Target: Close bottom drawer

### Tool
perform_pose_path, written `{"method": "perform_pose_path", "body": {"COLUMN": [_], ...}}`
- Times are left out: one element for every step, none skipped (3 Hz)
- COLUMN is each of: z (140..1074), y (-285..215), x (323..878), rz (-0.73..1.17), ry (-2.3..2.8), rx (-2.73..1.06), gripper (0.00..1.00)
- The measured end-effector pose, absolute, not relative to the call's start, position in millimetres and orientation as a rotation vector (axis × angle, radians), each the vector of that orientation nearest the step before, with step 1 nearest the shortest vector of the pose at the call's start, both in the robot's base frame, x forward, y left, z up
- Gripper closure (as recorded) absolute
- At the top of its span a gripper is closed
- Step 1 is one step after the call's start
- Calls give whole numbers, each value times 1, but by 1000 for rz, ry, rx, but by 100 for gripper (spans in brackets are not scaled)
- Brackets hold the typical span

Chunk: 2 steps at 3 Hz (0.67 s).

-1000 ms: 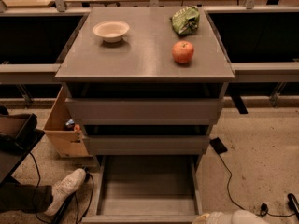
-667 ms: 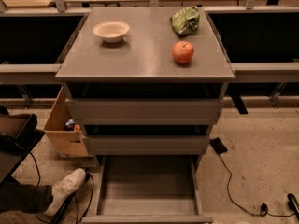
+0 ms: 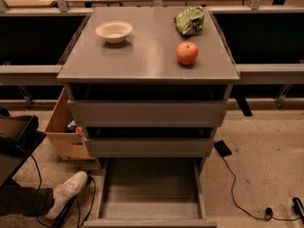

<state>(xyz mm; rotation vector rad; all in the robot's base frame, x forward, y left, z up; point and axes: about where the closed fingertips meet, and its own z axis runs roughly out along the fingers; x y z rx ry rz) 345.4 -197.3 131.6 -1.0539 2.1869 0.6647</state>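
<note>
A single view looks down from high in front of the cabinet [image 3: 148, 113], facing its drawer fronts squarely and tilted steeply enough to take in the whole tabletop [image 3: 142, 61] at the upper middle. It stands fairly near: the cabinet fills the central width, with strips of floor [image 3: 266, 165] on either side. The open bottom drawer [image 3: 149, 189] reaches toward the lens, its front edge at the lower border. The pincer lies outside the frame.

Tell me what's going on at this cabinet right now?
The bottom drawer stands pulled far out and nothing is touching it; the gripper is out of view. The middle drawer and top drawer sit further in. A bowl, an apple and a green bag rest on the cabinet top.
</note>
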Motion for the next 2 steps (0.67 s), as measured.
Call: {"method": "perform_pose_path", "body": {"z": [120,118], "y": [-173,-146], "x": [358,373], "rz": [713,758], "ry": [2119,2050], "rx": [-1063,-1095], "gripper": [100,100]}}
